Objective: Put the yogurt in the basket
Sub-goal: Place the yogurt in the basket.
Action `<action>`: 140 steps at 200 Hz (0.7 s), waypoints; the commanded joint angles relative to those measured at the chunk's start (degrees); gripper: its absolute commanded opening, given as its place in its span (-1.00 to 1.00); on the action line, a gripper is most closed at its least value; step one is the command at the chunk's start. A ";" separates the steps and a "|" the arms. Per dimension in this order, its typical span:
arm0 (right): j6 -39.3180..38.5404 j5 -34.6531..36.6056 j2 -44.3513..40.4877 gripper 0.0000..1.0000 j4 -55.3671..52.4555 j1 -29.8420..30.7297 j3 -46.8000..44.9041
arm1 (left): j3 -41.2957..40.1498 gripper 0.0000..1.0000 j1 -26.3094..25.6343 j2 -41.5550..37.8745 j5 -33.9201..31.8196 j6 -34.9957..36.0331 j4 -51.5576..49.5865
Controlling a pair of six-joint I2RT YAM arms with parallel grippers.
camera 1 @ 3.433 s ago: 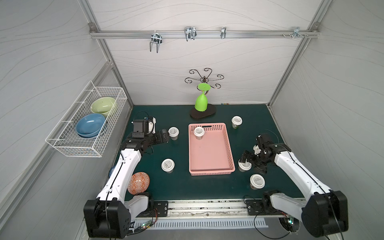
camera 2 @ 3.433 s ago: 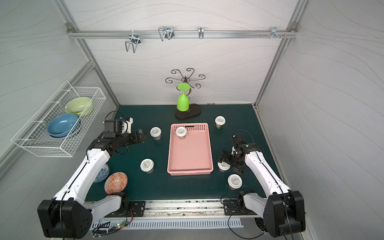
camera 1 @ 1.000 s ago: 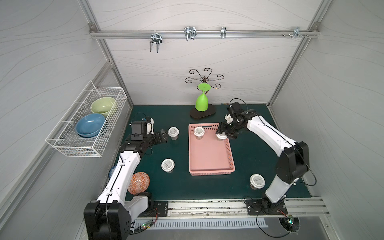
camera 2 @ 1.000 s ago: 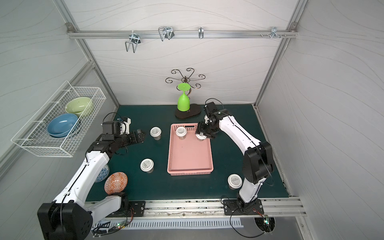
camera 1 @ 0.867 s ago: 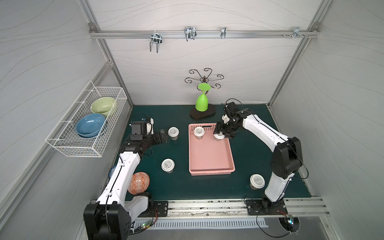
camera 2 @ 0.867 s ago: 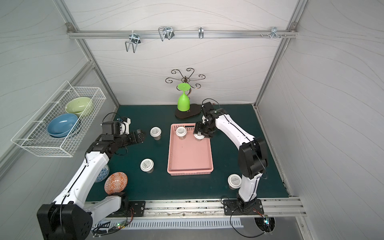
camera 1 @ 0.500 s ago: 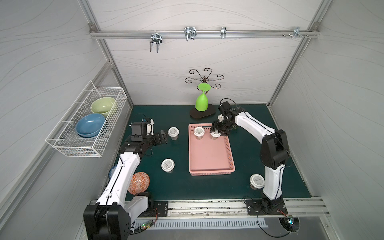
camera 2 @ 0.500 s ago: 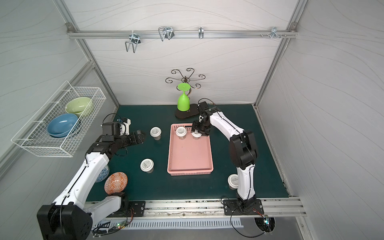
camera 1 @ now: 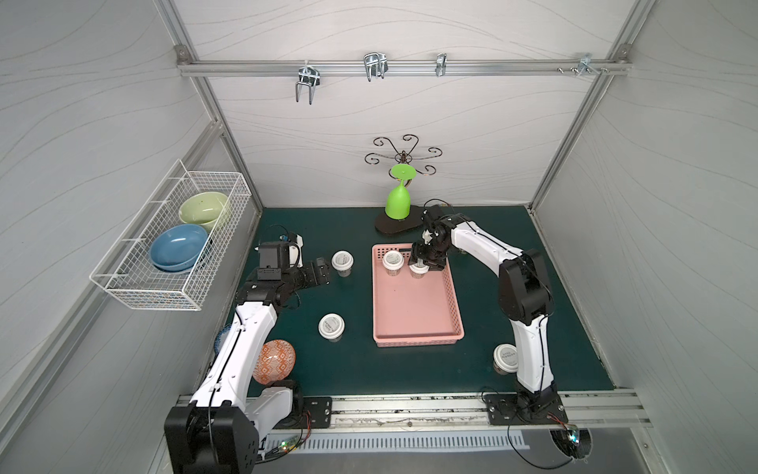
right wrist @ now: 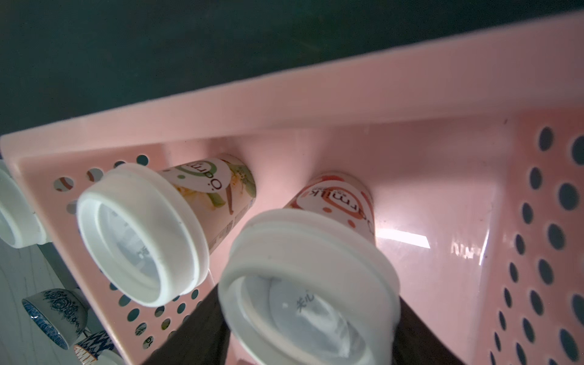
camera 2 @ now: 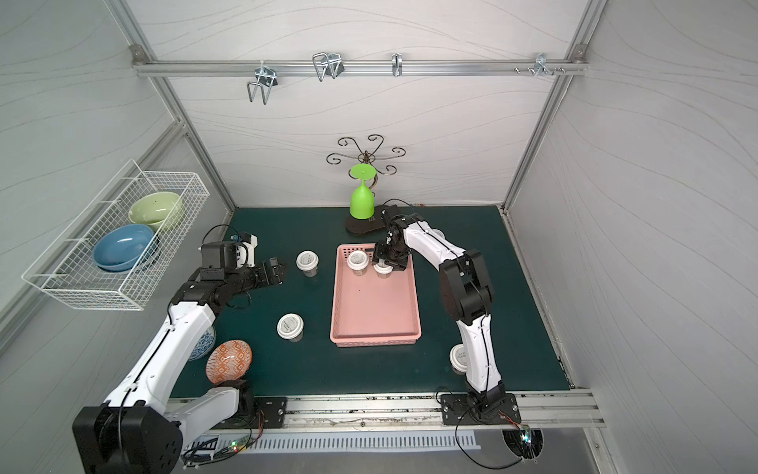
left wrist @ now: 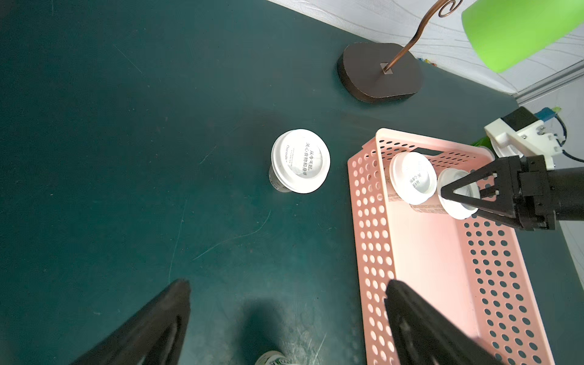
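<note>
The right end effector stood over the far end of the pink basket, its fingers close on either side of a yogurt cup at the white lid. Whether they were pressing it or only flanking it could not be told. The cup stood upright and its base appeared to rest on the basket floor.

It sat just beside a second cup, which was already inside against the basket's far wall. Tucking the two together at that end looked deliberate, since it left the long bare floor toward the basket's near end free for more. Taking the cup at the lid from above also seemed sensible: the wider rim gives the fingers a shoulder, and they clear the perforated walls.

The left end effector hovered off the basket's left side, spread wide and holding nothing. It pointed toward a third cup on the green worktop near the basket's far left corner, seemingly made ready for the next pick.

A fourth cup waited off the basket's left side toward its near end. A fifth cup stood beyond its near right corner.

By this showing the job was under way, with four cups outside the basket, one of them mostly hidden behind the right arm.
</note>
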 commanded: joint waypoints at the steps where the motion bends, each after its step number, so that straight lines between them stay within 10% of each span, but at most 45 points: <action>1: -1.23 1.24 1.11 0.48 -1.54 0.44 2.34 | 0.85 0.99 0.17 -0.71 0.35 0.91 1.49; 140: -5.14 6.67 -17.82 0.82 -4.07 -0.28 -6.27 | -0.22 0.99 -0.11 -1.02 0.20 0.87 2.96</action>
